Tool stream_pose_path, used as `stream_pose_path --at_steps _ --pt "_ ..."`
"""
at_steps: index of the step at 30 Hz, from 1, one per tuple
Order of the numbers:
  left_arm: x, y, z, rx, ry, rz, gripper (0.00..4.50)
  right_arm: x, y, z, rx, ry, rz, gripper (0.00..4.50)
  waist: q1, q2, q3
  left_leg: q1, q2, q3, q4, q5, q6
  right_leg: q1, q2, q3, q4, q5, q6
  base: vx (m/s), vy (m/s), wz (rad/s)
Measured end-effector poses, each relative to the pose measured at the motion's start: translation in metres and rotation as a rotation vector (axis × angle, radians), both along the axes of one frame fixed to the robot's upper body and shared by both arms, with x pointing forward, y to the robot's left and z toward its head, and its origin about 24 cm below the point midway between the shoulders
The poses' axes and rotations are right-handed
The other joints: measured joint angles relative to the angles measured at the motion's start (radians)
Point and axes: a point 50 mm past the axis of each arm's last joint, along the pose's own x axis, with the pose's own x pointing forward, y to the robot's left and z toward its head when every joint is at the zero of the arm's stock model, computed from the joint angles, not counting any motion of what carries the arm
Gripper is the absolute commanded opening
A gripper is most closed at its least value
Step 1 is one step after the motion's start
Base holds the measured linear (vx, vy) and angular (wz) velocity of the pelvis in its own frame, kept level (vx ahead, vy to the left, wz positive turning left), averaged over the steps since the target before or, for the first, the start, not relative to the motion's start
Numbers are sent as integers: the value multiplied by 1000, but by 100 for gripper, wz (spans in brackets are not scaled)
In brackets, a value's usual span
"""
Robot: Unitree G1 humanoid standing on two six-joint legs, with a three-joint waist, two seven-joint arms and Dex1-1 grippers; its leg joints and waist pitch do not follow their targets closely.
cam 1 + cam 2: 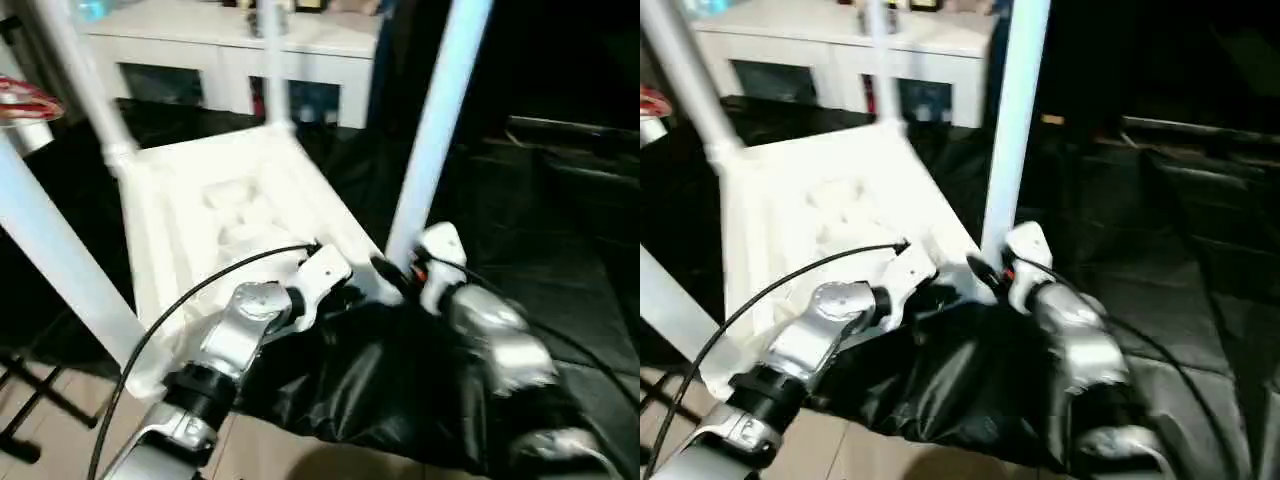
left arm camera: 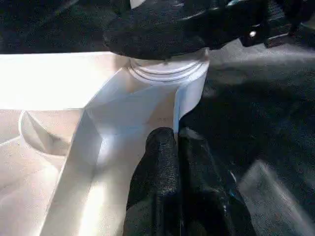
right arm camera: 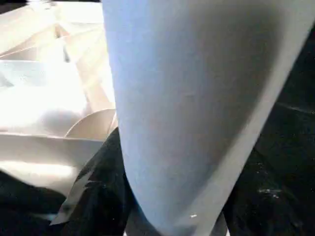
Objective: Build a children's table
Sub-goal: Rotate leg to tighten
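Two-handed, working at the near right corner of the children's table (image 1: 240, 210). Showing the white tabletop (image 1: 830, 215) lying upside down on a crumpled black sheet (image 1: 350, 390), ribbed underside facing up, with all four tapered legs standing upright in the corners. Wrapping the right gripper (image 1: 395, 272) around the near right leg (image 1: 435, 120) low down, just above the round corner socket (image 2: 167, 71). Grasping that leg between the black fingers (image 2: 162, 29), with the tube rising straight past the wrist. Holding the left gripper (image 2: 176, 135) clenched, the thin rim of the tabletop pinched between its fingers. Touching the fingertips to the tabletop's outer rim just beside the same socket, close to the right gripper. Reaching in with both silver forearms from the near edge, the two converging on one corner. Trailing a black cable (image 1: 200, 290) in an arc over the left forearm. Standing in the background, beyond the far legs, a low white cabinet (image 1: 230, 50) with dark glass doors. Leaving the near left leg (image 1: 60, 270) and the two far legs untouched, well apart from either gripper.
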Motion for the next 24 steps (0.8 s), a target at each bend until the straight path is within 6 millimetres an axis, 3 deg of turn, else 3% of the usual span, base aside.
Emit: stream_pose_path --at_steps 2,6,14,23,24 --pt "0 0 1 0 -4 3 0 2 1 1 2 4 -4 253 -2 0 0 -1 0 0 -1 0 0 -1 0 0 0 0 -1 0 0 0" --pt "1 1 1 -2 -4 2 0 1 3 2 31 6 7 289 -2 0 0 -1 0 0 -2 0 0 -2 0 0 1 1 -1 0 0 0" --pt "-2 12 2 -2 -12 -83 0 -4 -9 5 16 18 201 359 3 0 0 -3 0 0 -3 0 0 -4 0 0 0 2 -4 0 0 0" --pt "-11 35 6 -10 40 -267 0 -23 -35 12 -57 64 561 359 34 1 3 -7 0 0 -3 -1 1 -6 0 -1 0 2 -5 0 0 0" --pt "-12 38 6 -3 44 -281 0 -24 -37 13 -59 69 586 344 36 1 3 -7 0 0 -3 -1 2 -6 0 -1 0 2 -5 0 0 0"
